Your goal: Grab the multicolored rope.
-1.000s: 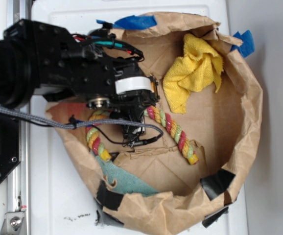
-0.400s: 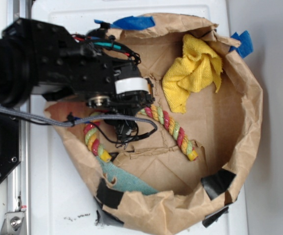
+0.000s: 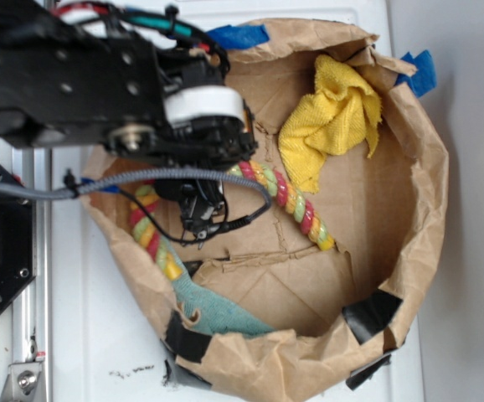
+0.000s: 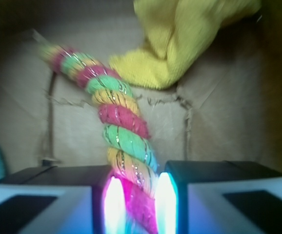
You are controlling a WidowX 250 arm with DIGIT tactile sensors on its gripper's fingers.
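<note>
The pincer (image 4: 137,204) is closed on the rope (image 4: 112,112), whose strands sit pinched between the two fingers (image 4: 112,204) in the wrist view. From outside, the rope (image 3: 288,201) drapes from under the arm, one part running right across the floor of the paper bag (image 3: 426,218) and the other hanging down the left side toward the teal cloth (image 3: 217,310).

The hold looks to be near the rope's middle, so both ends dangle. As I judge it, the long free end could drag against the yellow cloth (image 3: 334,117) lying just beside it, or catch the bag's wall and tug the bag along. The twisted strands are soft and could slide through the fingers if the grip is shallow.

Compared with a second ago, the arm is higher and fills more of the outside view, the rope's right part sits closer to the yellow cloth, and its left part has shifted up the bag's side.
</note>
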